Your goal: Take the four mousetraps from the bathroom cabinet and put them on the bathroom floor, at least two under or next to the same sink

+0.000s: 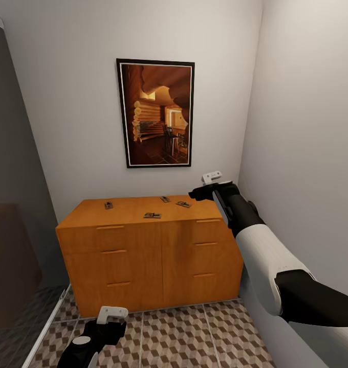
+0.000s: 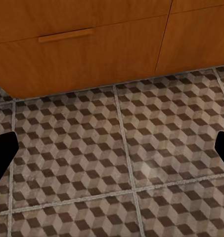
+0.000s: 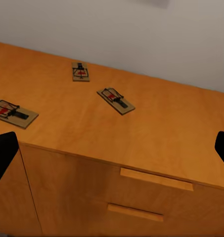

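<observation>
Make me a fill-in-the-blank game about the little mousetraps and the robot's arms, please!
1. The number of mousetraps lying on top of the cabinet is ____.
2. The right tool hovers open by the cabinet's ____ end.
3. The left tool hangs low over the tiled bathroom ____.
4. On the wall above the cabinet hangs a framed ____.

Missing words: four; right; floor; picture

Two plain pale walls (image 1: pixel 82 102) meet at a corner on the far right. A black-framed picture (image 1: pixel 155 113) of a log interior is hung on the far wall. A dark smoked-glass panel (image 1: pixel 13 214) is seen at left.
</observation>
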### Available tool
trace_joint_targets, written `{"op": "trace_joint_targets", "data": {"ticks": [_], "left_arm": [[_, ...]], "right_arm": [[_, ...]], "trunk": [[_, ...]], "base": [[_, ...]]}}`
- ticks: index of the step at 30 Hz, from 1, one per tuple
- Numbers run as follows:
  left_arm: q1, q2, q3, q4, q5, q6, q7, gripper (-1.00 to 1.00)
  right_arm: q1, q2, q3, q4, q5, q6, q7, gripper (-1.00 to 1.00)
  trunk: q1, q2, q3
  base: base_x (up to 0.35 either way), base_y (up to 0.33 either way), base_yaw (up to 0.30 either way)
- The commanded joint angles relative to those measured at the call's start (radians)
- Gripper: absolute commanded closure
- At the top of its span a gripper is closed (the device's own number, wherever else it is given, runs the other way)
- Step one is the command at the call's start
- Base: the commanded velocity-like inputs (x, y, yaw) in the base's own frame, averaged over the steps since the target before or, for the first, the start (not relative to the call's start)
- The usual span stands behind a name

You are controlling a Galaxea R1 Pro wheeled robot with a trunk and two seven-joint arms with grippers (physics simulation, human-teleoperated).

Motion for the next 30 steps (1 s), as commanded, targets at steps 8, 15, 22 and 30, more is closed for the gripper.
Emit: {"op": "trace_joint_targets", "data": {"ticks": [8, 15, 22, 30], "left_arm": [[-0.001, 0.0, -0.002, 0.002, 0.002, 0.005, 0.006, -1.0], [-0.001, 0.0, -0.003, 0.002, 0.002, 0.005, 0.006, -1.0], [-0.001, 0.0, -0.003, 0.002, 0.002, 0.005, 0.006, -1.0], [-0.001, 0.0, -0.004, 0.002, 0.001, 0.005, 0.006, -1.0]], "right_arm": [[0.002, -0.001, 0.0, 0.006, 0.011, 0.004, 0.005, -1.0], [0.004, -0.002, -0.001, 0.008, 0.011, 0.004, 0.002, -1.0], [0.004, -0.002, -0.001, 0.008, 0.011, 0.004, 0.002, -1.0], [0.004, -0.001, -0.001, 0.008, 0.011, 0.004, 0.002, -1.0]], "trunk": [[0.0, -0.001, -0.001], [0.0, -0.001, -0.001], [0.0, -0.001, -0.001], [0.0, -0.001, -0.001]], "base": [[0.001, 0.0, 0.0], [0.0, 0.0, 0.049], [0.0, 0.0, 0.21], [0.0, 0.0, 0.255]]}}
